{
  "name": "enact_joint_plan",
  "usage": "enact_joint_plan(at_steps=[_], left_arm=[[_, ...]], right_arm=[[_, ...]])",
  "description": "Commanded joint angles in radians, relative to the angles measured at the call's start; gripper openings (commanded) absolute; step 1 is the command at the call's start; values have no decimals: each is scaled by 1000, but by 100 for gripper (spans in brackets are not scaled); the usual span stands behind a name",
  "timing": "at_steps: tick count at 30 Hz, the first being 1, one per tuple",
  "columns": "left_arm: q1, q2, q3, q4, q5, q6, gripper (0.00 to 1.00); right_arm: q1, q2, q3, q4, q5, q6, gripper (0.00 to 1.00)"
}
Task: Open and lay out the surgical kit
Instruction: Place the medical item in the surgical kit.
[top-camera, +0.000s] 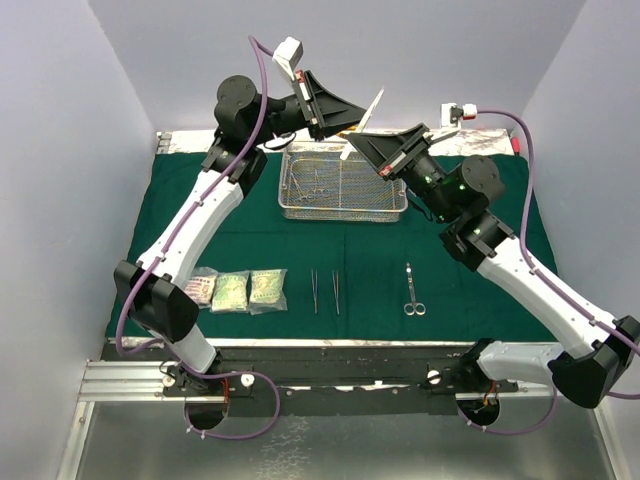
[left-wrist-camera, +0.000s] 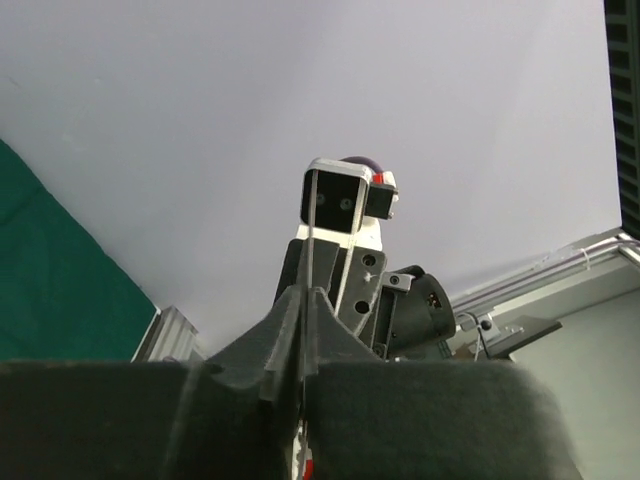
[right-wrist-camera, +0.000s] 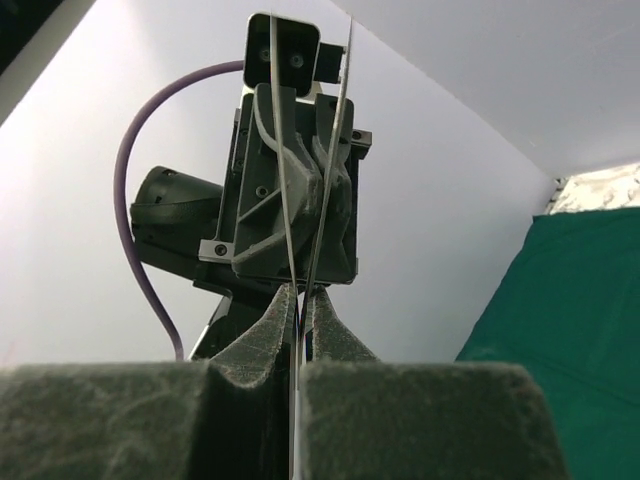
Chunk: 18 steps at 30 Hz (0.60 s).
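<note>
Looking from above, the left end effector (top-camera: 352, 122) and right end effector (top-camera: 368, 138) meet tip to tip at 12 o'clock, just beyond the wire-mesh tray (top-camera: 345, 213). Both pinch one slim steel forceps (top-camera: 372, 108) held in the air. On the green cloth (top-camera: 370, 255), three packets (top-camera: 231, 291) lie at 8 o'clock, and two more forceps (top-camera: 314, 290) and scissors (top-camera: 411, 292) lie near 6.

Left wrist: the left end effector (left-wrist-camera: 305, 300) is pressed together on the forceps' thin blades (left-wrist-camera: 312, 240).

Right wrist: the right end effector (right-wrist-camera: 298, 295) clamps those blades (right-wrist-camera: 283, 180), which run toward 12 o'clock.

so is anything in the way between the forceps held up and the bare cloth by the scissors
Nothing visible: the forceps are raised over the far edge of the mesh tray, and the cloth left of the scissors lies bare.
</note>
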Motion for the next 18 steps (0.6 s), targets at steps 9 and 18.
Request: enact_joint_plan(at_steps=[9, 18], left_arm=[[21, -93, -214, -287, -60, 402, 60], [70, -153, -341, -466, -118, 664, 64]], right_arm=[[-3, -91, -27, -524, 274, 10, 1], [-3, -95, -128, -809, 306, -40, 1]])
